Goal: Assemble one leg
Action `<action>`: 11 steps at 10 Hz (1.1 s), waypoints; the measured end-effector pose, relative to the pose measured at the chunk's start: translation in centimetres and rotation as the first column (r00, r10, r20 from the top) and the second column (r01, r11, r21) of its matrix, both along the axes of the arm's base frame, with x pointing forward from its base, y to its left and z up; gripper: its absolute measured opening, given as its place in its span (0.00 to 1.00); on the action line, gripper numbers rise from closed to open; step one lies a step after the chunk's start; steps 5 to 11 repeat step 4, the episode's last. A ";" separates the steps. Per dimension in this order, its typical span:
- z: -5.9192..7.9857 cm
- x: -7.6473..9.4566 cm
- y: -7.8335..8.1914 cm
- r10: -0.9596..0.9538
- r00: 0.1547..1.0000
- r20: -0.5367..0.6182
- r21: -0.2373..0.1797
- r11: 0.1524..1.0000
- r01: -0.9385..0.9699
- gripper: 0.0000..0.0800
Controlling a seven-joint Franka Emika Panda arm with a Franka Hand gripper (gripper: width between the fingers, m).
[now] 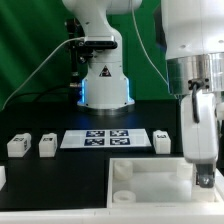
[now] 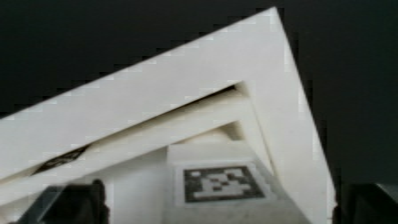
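My gripper [image 1: 203,165] hangs at the exterior view's right, over the right part of the large white panel [image 1: 150,185]. It is open above one leg [image 2: 222,178], a stubby white post with a black-and-white tag facing the wrist camera. In the wrist view the dark fingers [image 2: 71,205] stand on either side of the leg, gripper [image 2: 222,208]. Beyond the leg lies a corner of the panel [image 2: 214,70]. In the exterior view the leg [image 1: 205,180] is mostly hidden by the gripper.
Three loose legs lie on the black table: two at the exterior view's left [image 1: 17,145] [image 1: 47,144] and one right of the marker board [image 1: 163,139]. The marker board [image 1: 108,137] lies in front of the robot base [image 1: 104,85]. A white object [image 1: 2,177] shows at the left edge.
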State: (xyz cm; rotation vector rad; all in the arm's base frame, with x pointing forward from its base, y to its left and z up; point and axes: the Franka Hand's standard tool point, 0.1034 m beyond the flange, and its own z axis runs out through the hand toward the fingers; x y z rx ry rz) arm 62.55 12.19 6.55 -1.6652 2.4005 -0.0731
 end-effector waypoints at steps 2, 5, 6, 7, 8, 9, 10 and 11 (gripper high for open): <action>1.3 -0.6 0.4 0.000 1.000 0.031 0.012 1.000 -0.001 0.81; 1.8 -0.8 1.2 0.014 0.999 0.037 0.015 1.000 -0.014 0.81; 1.8 -0.8 1.2 0.014 0.999 0.037 0.015 1.000 -0.014 0.81; 1.8 -0.8 1.2 0.014 0.999 0.037 0.015 1.000 -0.014 0.81; 1.8 -0.8 1.2 0.014 0.999 0.037 0.015 1.000 -0.014 0.81; 1.8 -0.8 1.2 0.014 0.999 0.037 0.015 1.000 -0.014 0.81; 1.8 -0.8 1.2 0.014 0.999 0.037 0.015 1.000 -0.014 0.81; 1.8 -0.8 1.2 0.014 0.999 0.037 0.015 1.000 -0.014 0.81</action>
